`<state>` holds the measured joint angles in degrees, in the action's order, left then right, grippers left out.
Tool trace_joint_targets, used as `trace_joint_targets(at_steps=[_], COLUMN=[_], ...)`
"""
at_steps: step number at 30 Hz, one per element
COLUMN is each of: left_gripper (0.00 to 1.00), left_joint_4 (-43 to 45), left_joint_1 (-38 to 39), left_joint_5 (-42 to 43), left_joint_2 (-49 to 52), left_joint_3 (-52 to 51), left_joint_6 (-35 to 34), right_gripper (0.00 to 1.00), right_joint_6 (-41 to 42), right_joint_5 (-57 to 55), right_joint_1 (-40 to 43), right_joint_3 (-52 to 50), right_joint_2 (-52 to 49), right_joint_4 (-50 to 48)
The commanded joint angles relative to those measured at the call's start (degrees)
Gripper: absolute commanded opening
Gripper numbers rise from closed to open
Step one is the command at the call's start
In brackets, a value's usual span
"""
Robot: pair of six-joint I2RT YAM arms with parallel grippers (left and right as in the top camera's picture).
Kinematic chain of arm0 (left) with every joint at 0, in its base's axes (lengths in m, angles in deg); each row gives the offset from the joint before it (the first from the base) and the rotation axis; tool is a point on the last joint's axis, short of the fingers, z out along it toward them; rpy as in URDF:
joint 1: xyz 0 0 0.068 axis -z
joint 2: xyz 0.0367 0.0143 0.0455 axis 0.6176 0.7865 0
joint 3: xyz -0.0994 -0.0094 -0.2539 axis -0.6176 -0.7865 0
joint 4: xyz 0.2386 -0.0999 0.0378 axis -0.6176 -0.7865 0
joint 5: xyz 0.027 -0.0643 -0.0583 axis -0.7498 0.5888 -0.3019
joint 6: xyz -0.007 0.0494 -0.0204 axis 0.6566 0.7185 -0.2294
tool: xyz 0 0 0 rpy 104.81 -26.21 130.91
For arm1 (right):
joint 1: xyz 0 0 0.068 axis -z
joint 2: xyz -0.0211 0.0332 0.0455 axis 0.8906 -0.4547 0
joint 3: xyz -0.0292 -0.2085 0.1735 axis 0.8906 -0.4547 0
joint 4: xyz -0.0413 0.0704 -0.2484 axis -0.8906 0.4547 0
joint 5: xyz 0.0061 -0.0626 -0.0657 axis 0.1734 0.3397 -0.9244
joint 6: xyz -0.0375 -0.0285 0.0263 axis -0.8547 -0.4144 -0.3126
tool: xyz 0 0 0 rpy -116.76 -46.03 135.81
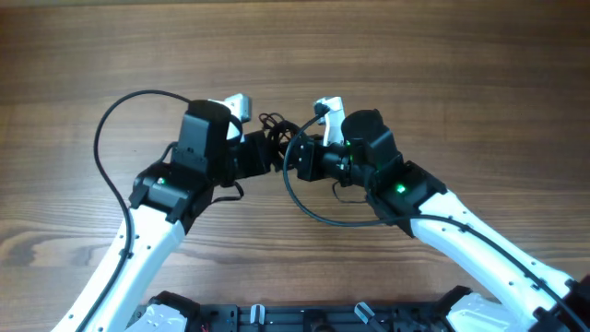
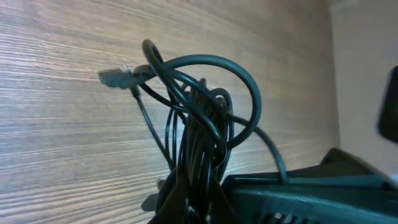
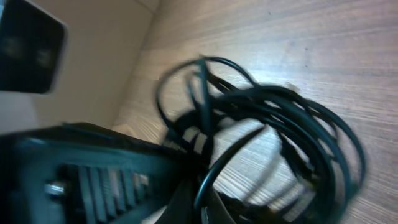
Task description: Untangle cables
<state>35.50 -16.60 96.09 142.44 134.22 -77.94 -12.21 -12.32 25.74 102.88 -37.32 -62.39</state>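
Overhead: wood-grain table (image 1: 461, 74), tangled cables (image 1: 274, 123)

Both arms angle inward toward the cables (image 1: 274, 123). The left gripper (image 1: 264, 155) is clamped on their left side, the right gripper (image 1: 297, 159) on their right.

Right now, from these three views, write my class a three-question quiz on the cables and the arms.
1. Where is the cables bundle? A) between the left arm and right arm B) at the table's far edge C) off the table.
2. True or false: the cables lie in separate straight lines.
3. Left wrist view: what small thing sticks out at the bundle's upper left?
Key: 1 A; 2 false; 3 a plug.
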Motion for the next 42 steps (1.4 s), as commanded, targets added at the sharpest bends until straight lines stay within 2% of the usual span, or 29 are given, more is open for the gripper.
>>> trace_joint_targets(at_steps=[1, 5, 13, 18, 21, 22, 24, 25, 26, 30, 31, 32, 36, 39, 42], left_gripper=[0.04, 0.04, 0.04, 0.04, 0.04, 0.04, 0.04, 0.04, 0.04, 0.04, 0.04, 0.04, 0.04, 0.04, 0.04], left_joint_4=[0.9, 0.7, 1.3, 5.4, 7.0, 7.2, 7.2, 7.2, 7.2, 7.2, 7.2, 7.2, 7.2, 7.2, 7.2], left_joint_1=[-1.8, -3.7, -3.3, -1.2, -0.2, 0.0, -0.1, -0.1, -0.1, -0.1, -0.3, -0.4, -2.1, -3.5, -4.4], left_joint_5=[1.4, 2.2, 10.5, 15.5, 15.8, 15.8, 15.8, 15.7, 15.7, 14.4, 13.5, 12.9, 9.6, 8.3, 8.4], left_joint_2=[-0.5, -0.5, -0.5, -0.5, -0.5, -0.5, -0.5, -0.5, -0.5, -0.5, -0.5, -0.5, -0.5, -0.5, -0.5], left_joint_3=[0.8, 0.8, 0.8, 0.8, 0.8, 0.8, 0.8, 0.8, 0.8, 0.8, 0.8, 0.8, 0.8, 0.8, 0.8], left_joint_6=[-0.6, -0.6, -0.5, -0.6, -0.6, -0.6, -0.6, -0.6, -0.6, -0.7, -1.2, -1.8, -7.0, -11.4, -12.6], right_gripper=[0.04, 0.04, 0.04, 0.04, 0.05, 0.09, 0.26, 0.49, 0.6, 0.87, 0.96, 1.0, 1.0, 1.0, 1.0], right_joint_6=[0.2, 0.2, -0.3, -0.3, -0.3, -0.3, -0.3, -0.3, -0.3, -0.3, -0.3, -0.3, -1.4, -1.4, -1.4], right_joint_5=[-0.6, -0.8, -3.4, -3.2, -3.2, -3.2, -3.1, -3.2, -3.2, -2.1, -1.4, -0.9, -0.9, -3.2, -8.3], right_joint_1=[-0.3, -0.3, -0.3, -0.3, -0.3, -0.3, -0.3, -0.3, -0.2, -0.2, -0.2, -0.2, 0.0, 0.8, 1.6], right_joint_3=[-0.1, -0.1, -0.1, -0.1, -0.1, -0.1, -0.1, -0.1, -0.1, -0.1, -0.1, -0.1, -0.1, -0.1, -0.1], right_joint_2=[-1.6, -1.6, -1.7, -1.9, -2.0, -2.0, -2.0, -2.0, -2.0, -1.4, -0.9, -0.6, 2.4, 5.0, 7.5], right_joint_4=[1.0, 1.1, 0.2, -0.1, -0.1, 0.0, 0.2, 0.2, 0.1, 0.3, 0.3, 0.3, 1.9, 6.2, 12.4])
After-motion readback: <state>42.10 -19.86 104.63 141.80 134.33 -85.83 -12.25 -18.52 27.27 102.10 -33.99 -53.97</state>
